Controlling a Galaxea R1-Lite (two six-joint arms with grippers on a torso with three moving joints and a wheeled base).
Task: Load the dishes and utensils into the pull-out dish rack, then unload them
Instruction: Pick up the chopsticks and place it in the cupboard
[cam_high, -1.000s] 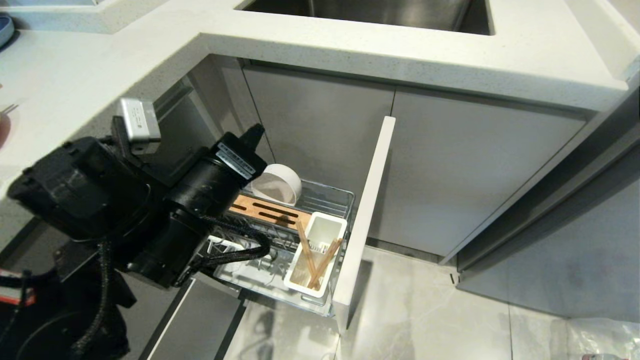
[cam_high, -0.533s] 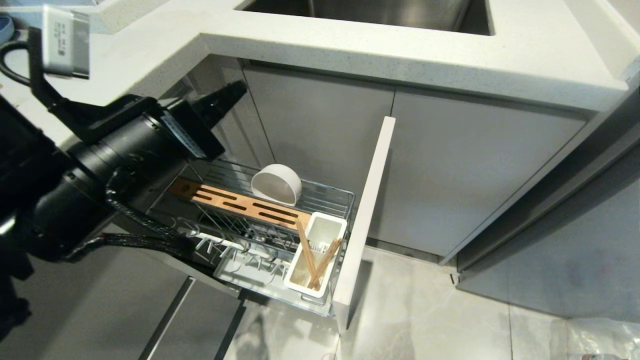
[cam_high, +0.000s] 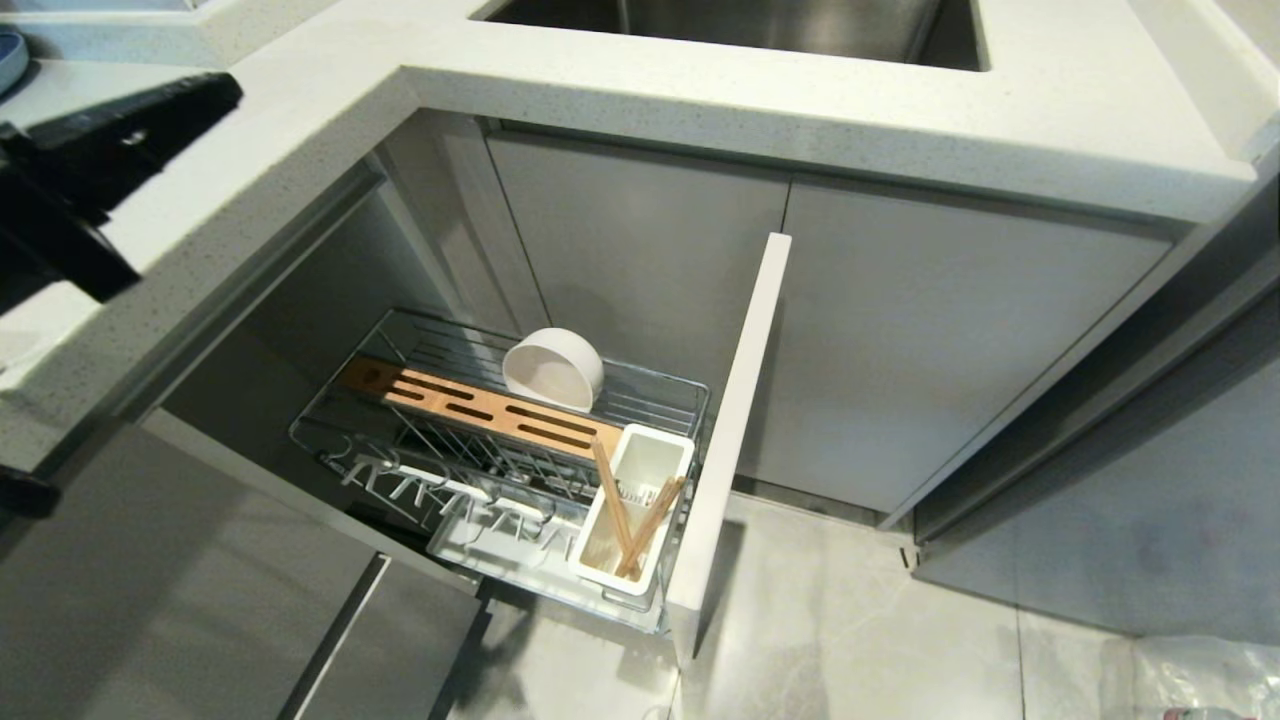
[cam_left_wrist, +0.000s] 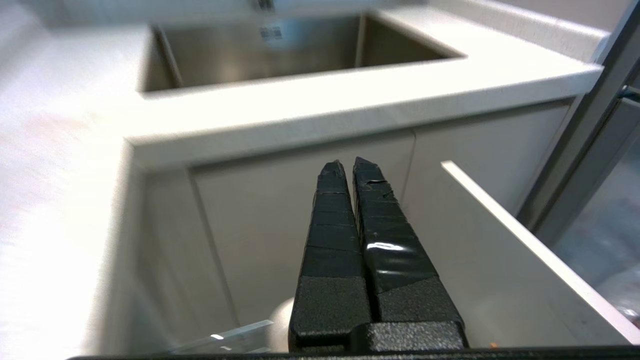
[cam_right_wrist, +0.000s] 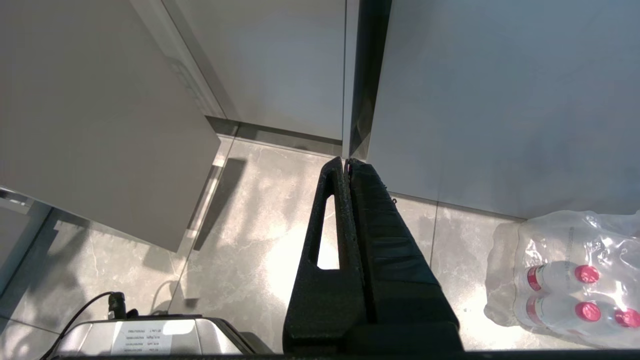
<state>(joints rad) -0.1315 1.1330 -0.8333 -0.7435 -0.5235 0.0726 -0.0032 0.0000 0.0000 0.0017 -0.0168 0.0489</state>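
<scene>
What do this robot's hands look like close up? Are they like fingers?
Each hand is matte black with two long tapering fingers. The left hand has fingers wrapped in glossy black tape, creased in bands, on a grainy black base. The right hand is rough and foam-like, with a long slot cut through one finger.

Pull-out dish rack under the counter corner, loaded up

The pull-out dish rack (cam_high: 400, 470) sticks out from under the countertop (cam_high: 700, 90), with its cabinet front (cam_high: 725, 440) on the right end. The bowl (cam_high: 553, 370) sits tilted at the back of the rack, just behind the bamboo strip (cam_high: 480, 408). The utensil cup (cam_high: 632, 520) is at the front right, right next to the cabinet front, with the chopsticks (cam_high: 630, 520) in it. The sink (cam_high: 750, 25) is set in the countertop further back.
</scene>
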